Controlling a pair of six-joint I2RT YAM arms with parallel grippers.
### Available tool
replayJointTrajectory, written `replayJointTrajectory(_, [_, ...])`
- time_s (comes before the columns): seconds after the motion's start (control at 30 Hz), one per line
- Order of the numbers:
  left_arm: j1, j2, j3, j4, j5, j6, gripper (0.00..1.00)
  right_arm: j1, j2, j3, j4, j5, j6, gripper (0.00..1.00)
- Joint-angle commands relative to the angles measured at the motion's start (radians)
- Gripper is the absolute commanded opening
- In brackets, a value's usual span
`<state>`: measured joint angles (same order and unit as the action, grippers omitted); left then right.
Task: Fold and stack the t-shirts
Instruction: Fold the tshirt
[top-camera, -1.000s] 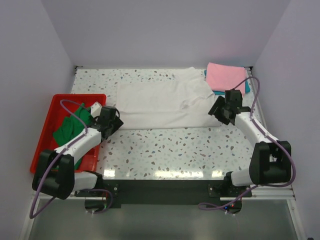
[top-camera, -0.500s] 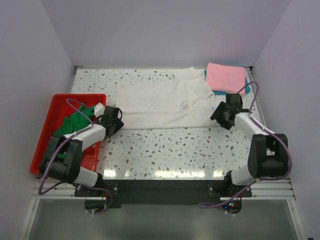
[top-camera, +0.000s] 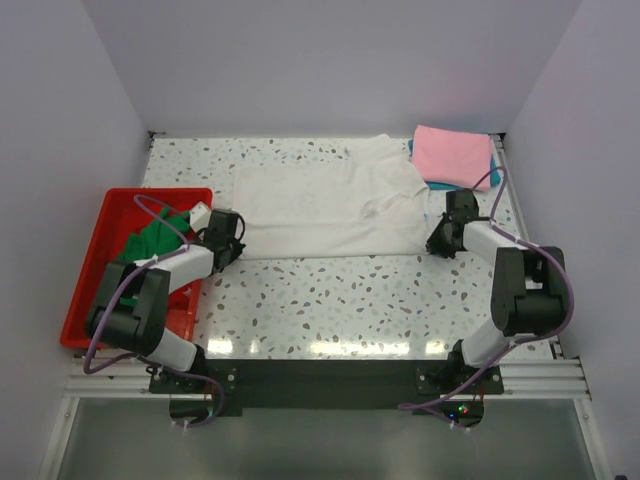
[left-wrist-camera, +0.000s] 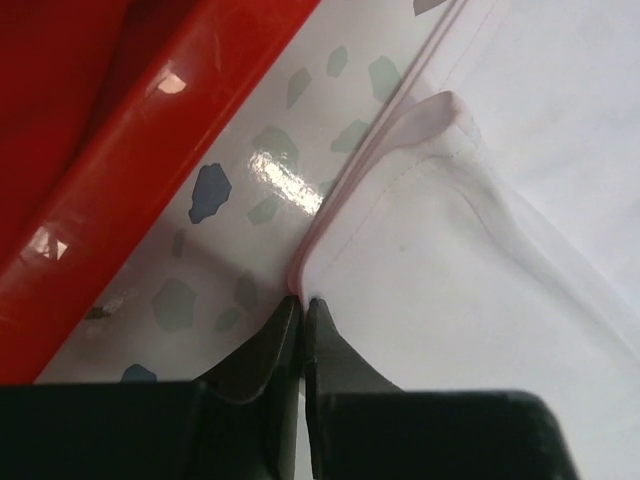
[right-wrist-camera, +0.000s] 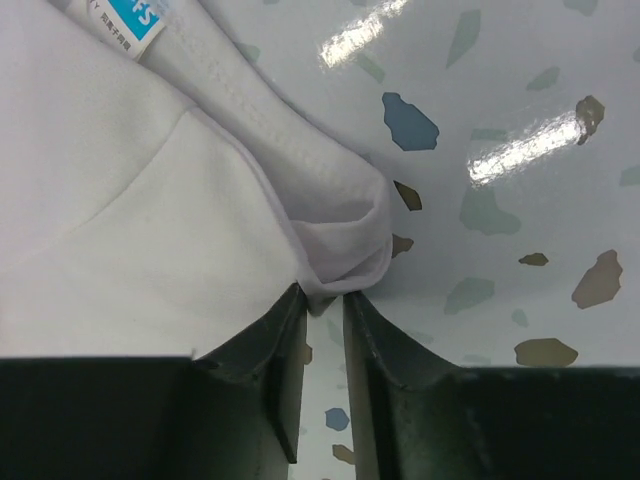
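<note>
left gripper: jaws pressed nearly together, apparently nipping white t-shirt hem corner | right gripper: narrow gap, pinching a bunched fold of same shirt

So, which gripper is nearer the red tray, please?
Left. The left gripper sits at the white t-shirt beside the red tray; the right gripper is at the shirt's far side.

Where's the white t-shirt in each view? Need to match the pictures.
Top external: white t-shirt spread across the back half of the speckled table.
Left wrist: right half, hemmed corner at bottom centre.
Right wrist: upper left, blue label at the top edge.
Shared landmark: the speckled table under it in all three.
</note>
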<state>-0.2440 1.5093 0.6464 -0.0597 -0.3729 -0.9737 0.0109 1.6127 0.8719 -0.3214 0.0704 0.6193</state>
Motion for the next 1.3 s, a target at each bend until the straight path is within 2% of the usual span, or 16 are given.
replayJointTrajectory(0.0, [0.005,0.011,0.018,-0.037,0.002,0.017,0.01,-0.009,-0.003,0.047,0.019,0.039,0.000,0.17])
replayJointTrajectory(0.03, [0.005,-0.006,0.018,-0.046,0.005,0.017,0.00,-0.008,-0.010,0.050,0.012,0.035,-0.001,0.11])
replayJointTrajectory(0.07, [0.005,-0.020,0.019,-0.069,0.003,0.015,0.00,-0.009,-0.020,0.050,0.002,0.031,-0.003,0.01])
replayJointTrajectory(0.1, [0.005,-0.032,0.018,-0.080,0.002,0.013,0.00,-0.008,-0.051,0.050,-0.017,0.029,-0.006,0.00])
replayJointTrajectory(0.17, [0.005,-0.083,0.013,-0.119,0.002,0.012,0.00,-0.008,-0.091,0.039,-0.047,0.035,-0.010,0.00])
replayJointTrajectory(0.4, [0.005,-0.313,-0.068,-0.233,0.009,-0.003,0.00,-0.055,-0.385,-0.094,-0.201,0.043,0.005,0.00])
replayJointTrajectory(0.7, [-0.011,-0.667,-0.220,-0.380,0.077,-0.028,0.00,-0.055,-0.841,-0.258,-0.439,-0.030,0.063,0.00])
replayJointTrajectory(0.77, [-0.017,-0.708,-0.246,-0.414,0.089,-0.037,0.00,-0.055,-0.946,-0.284,-0.442,-0.069,0.097,0.00])
replayJointTrajectory(0.83, [-0.023,-0.760,-0.258,-0.434,0.106,-0.039,0.00,-0.055,-0.994,-0.281,-0.508,-0.046,0.115,0.09])
replayJointTrajectory(0.87, [-0.023,-0.774,-0.260,-0.452,0.109,-0.034,0.16,-0.054,-1.019,-0.275,-0.518,-0.032,0.117,0.27])
replayJointTrajectory(0.93, [-0.023,-0.810,-0.248,-0.469,0.120,-0.022,0.39,-0.055,-1.021,-0.269,-0.521,-0.043,0.112,0.42])
replayJointTrajectory(0.97, [-0.023,-0.819,-0.225,-0.466,0.126,-0.001,0.56,-0.055,-1.011,-0.255,-0.519,-0.046,0.100,0.53])
replayJointTrajectory(1.03, [-0.021,-0.836,-0.191,-0.442,0.138,0.024,0.67,-0.054,-0.972,-0.240,-0.464,-0.060,0.071,0.61])
replayJointTrajectory(1.13, [-0.021,-0.743,-0.076,-0.329,0.123,0.093,0.70,-0.055,-0.852,-0.157,-0.369,-0.099,-0.012,0.70])
replayJointTrajectory(1.17, [-0.021,-0.691,0.012,-0.313,0.117,0.124,0.70,-0.055,-0.809,-0.113,-0.329,-0.113,-0.050,0.70])
replayJointTrajectory(1.27, [-0.020,-0.425,0.204,-0.247,0.121,0.176,0.63,-0.052,-0.578,0.017,-0.196,-0.136,-0.096,0.70])
